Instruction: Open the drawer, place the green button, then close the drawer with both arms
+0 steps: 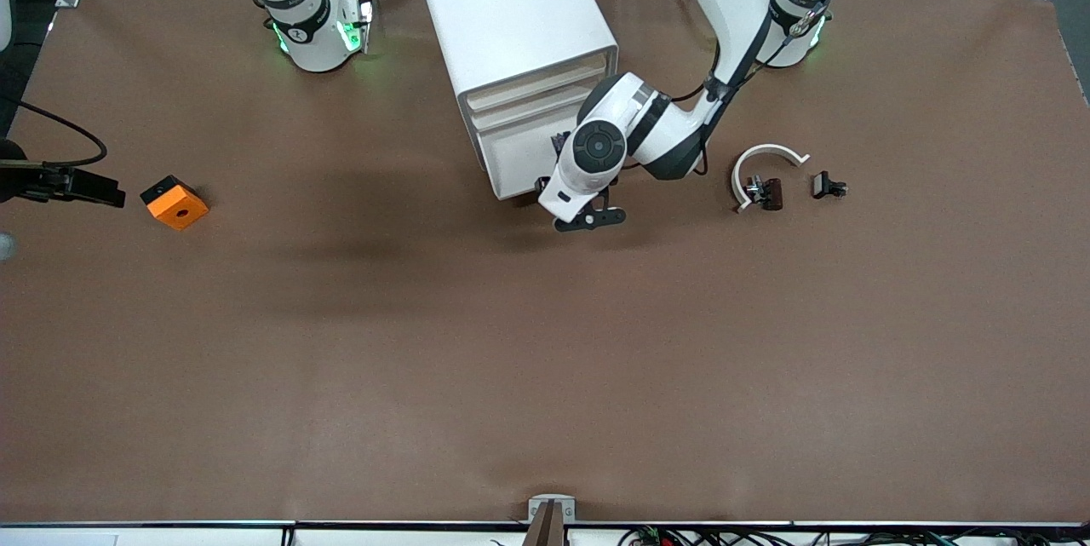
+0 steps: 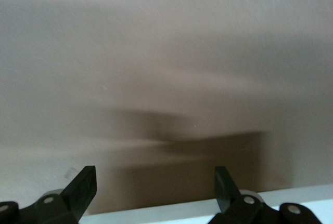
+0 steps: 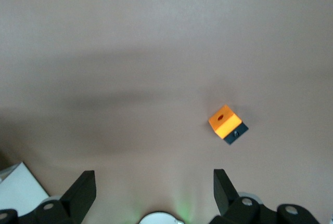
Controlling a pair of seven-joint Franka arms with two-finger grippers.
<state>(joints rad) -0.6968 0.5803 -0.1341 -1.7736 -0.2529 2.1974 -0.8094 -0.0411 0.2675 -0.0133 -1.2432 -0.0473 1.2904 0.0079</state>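
Two grippers were spread: left gripper (image 1: 588,218) by the partly open white beige-fronted drawer (image 1: 521,156) low in the boxy white cabinet (image 1: 511,9), could've shoved it w/o hooking. Right gripper (image 3: 154,185) waited over brown table (image 1: 545,359). Button unseen.

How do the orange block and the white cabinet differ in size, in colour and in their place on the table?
The orange block is small; the white cabinet is far larger and tall. The block is orange with a dark hole on top and a dark base; the cabinet is white with pale beige drawer strips. The block lies toward the right arm's end and nearer the front camera; the cabinet stands between the arm bases, with the left gripper at its drawer front. Both are boxy and rest on the brown table.
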